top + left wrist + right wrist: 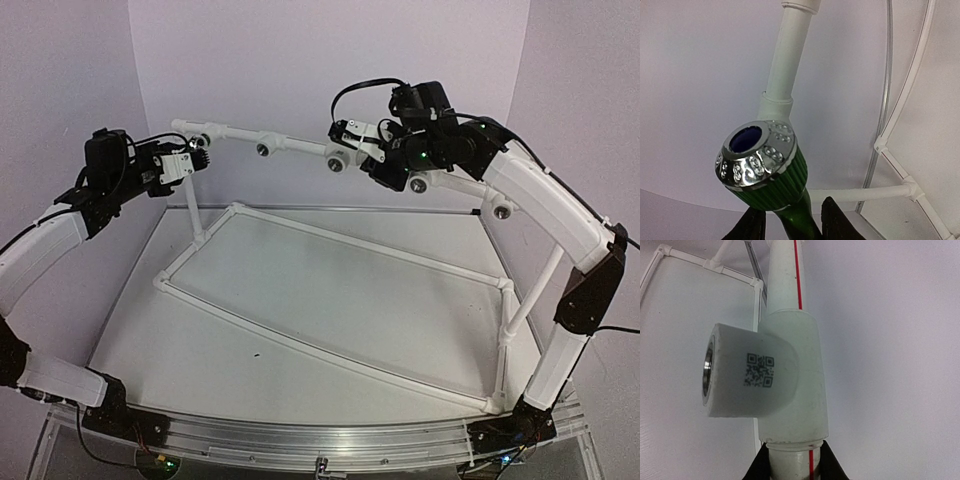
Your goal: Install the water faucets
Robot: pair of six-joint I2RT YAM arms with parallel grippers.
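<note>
A water faucet (762, 162), with a ribbed green body and a shiny silver round end, fills the left wrist view. My left gripper (794, 214) is shut on its green stem. The faucet (202, 143) is held up at the left end of the raised white pipe rail (295, 146), right by the end fitting (775, 106); I cannot tell if they touch. My right gripper (352, 140) is shut on the rail pipe (790, 465), which has a red stripe, just beside a white tee fitting (775, 385) with a printed code and a metal-lined socket.
The rail carries more tee fittings (265, 148) (418, 185) (503, 210). It stands on white uprights (196, 212) over a flat white pipe frame (330, 355) on the table. Purple walls close in the back and sides.
</note>
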